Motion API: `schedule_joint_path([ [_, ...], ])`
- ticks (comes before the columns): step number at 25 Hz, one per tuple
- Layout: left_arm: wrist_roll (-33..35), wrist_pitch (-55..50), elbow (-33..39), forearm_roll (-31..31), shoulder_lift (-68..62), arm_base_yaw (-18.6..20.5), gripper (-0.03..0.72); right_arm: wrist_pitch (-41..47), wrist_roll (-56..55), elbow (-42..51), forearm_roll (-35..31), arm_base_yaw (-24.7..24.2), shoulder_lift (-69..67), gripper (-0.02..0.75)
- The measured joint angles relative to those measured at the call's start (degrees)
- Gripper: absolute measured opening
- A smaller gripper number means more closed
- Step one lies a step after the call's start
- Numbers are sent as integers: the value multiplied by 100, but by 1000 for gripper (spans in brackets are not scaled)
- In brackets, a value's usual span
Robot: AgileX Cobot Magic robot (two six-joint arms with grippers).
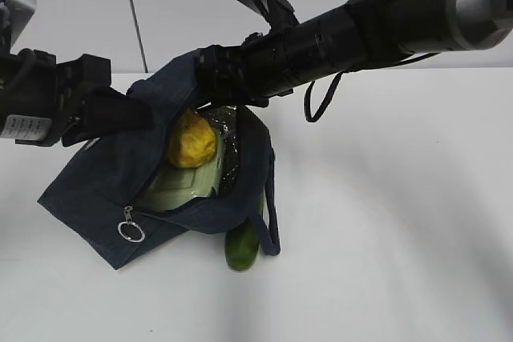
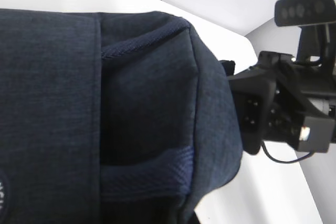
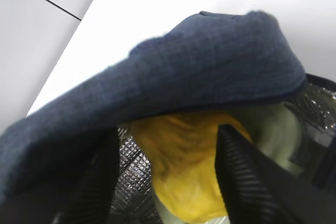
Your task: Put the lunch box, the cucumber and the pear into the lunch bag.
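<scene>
Pear (image 1: 191, 142) sits below my right claw (image 3: 181, 182) fingers atop the lunch box (image 1: 186, 188) inside the lunch bag (image 1: 120, 190), which my left claw, grip unreadable, holds open mid-tabletop, while the cucumber (image 1: 242, 248) waits against its near side.

You have the lunch bag (image 1: 120, 174) lying slumped on the white table (image 1: 385, 222), its dark navy flap lifted and the foil-lined mouth open toward you, ring pull hanging at the near left corner. Inside, the yellow pear (image 1: 192, 140) rests on the pale green lid of the lunch box (image 1: 183, 188). The cucumber (image 1: 243, 247) pokes out by the bag's near edge; its far end seems tucked under the strap.
</scene>
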State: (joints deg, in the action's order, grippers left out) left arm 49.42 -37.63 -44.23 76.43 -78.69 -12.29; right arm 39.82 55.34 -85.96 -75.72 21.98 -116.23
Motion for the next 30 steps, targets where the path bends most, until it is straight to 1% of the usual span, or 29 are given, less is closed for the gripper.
schedule_joint_path([
  [2,0,5,0,0,0,0,1,46,4,0,-12,0,0,466],
  [4,-2,5,0,0,0,0,1,190,13,0,-2,-14,0,477],
  [6,-2,5,0,0,0,0,1,272,-31,0,213,-37,15,477],
  [12,-2,5,0,0,0,0,1,278,-916,0,1992,-163,496,466],
  [15,-2,5,0,0,0,0,1,304,-1753,-11,3167,-214,795,465],
  [16,-2,5,0,0,0,0,1,356,-2071,-10,3565,-214,871,465],
  [19,-2,5,0,0,0,0,1,691,-2866,-13,4495,-238,987,465],
  [21,-2,5,0,0,0,0,1,920,-3186,-22,4883,-238,996,461],
  [24,-52,-39,0,0,0,98,1,1058,-3352,70,5075,-238,1001,440],
  [30,-652,-279,0,0,0,499,1,1081,-3412,353,5133,-238,1001,430],
])
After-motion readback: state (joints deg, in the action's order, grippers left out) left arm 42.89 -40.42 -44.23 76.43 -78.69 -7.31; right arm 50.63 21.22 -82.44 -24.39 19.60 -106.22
